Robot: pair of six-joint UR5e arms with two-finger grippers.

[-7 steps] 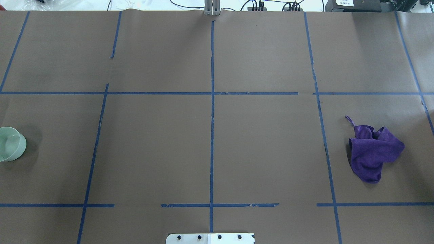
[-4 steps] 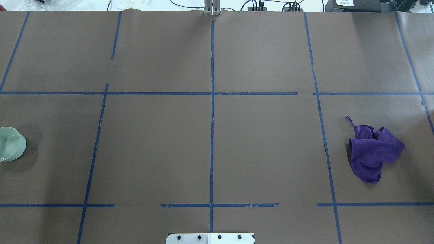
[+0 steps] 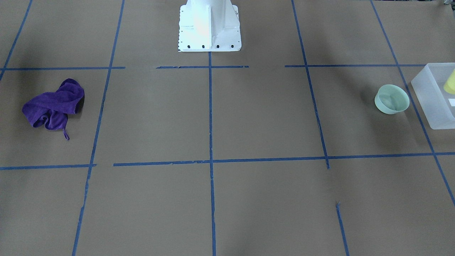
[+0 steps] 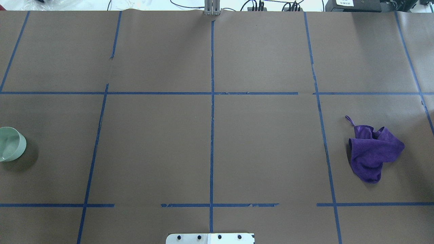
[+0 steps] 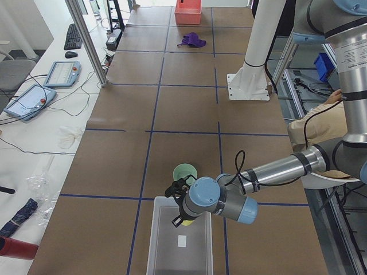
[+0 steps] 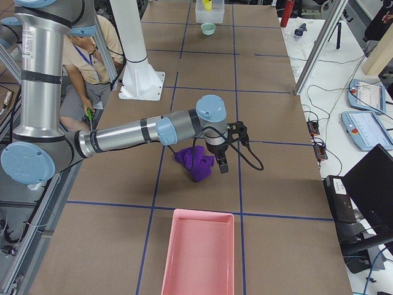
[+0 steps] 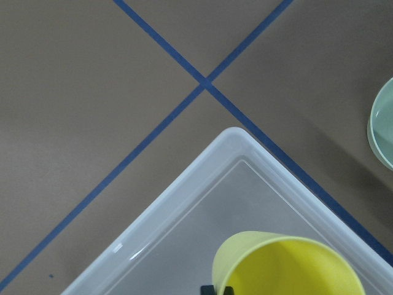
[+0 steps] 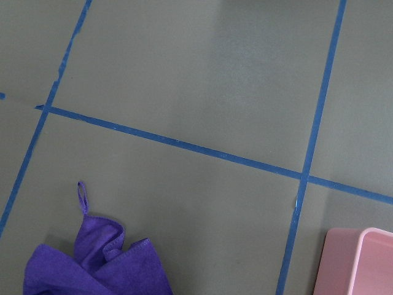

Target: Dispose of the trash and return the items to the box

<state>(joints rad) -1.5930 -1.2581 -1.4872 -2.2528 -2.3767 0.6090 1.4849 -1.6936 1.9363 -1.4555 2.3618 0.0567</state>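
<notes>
At the left gripper [image 5: 181, 217] I see on the wrist camera only a small dark tip of one finger [image 7: 210, 290], right at the rim of the yellow cup [image 7: 288, 264], so I cannot tell if the fingers are pressed on the cup or are loose. The cup is tilted and sits inside the outline of the box [image 7: 184, 203], close to one corner; I cannot tell if it touches the bottom. The mint-green bowl [image 3: 391, 99] stands upright on the table [image 4: 152, 142], near the same corner of the box but apart from it. The right gripper [image 6: 220, 161] shows only in the side camera, so I cannot tell how wide its fingers are; it hangs just beside the purple cloth [image 6: 193, 163], which lies crumpled on the brown paper. A pink tray [image 6: 199, 258] lies near the cloth, not touching it.
</notes>
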